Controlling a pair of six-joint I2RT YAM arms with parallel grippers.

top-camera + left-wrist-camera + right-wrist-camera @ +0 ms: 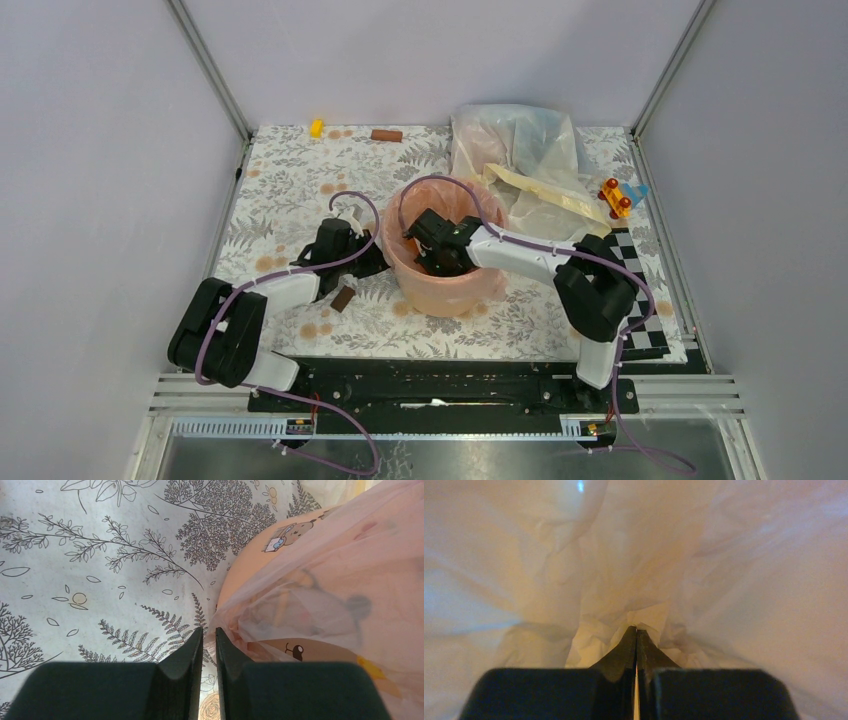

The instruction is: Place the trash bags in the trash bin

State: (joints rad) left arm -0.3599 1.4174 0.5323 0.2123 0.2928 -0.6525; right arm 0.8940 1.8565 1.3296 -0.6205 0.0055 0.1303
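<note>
The trash bin stands upright near the centre of the top view, on the flower-print bench. The trash bag is already mostly in it: pale-pink film lines the inside and hangs over the rim, down the outer wall.

The right end effector is inside the bin, reaching in from the right side of the frame and pointing down along the bin's vertical axis. In the right wrist view it is clenched, tips meeting in a crumpled fold of the bag. I cannot tell if film is caught between them.

The left end effector is outside, just beside the bin's left wall. In its wrist view it is nearly clenched w/ a thin slit and the edge of the bag's film visible in it. The rest of the bag's hem lies to the right of the tips, over the bare orange wall.

So, imo, the right arm is nearer for pressing the film down to the bottom, and the left arm is nearer for the hem on the outside.
</note>
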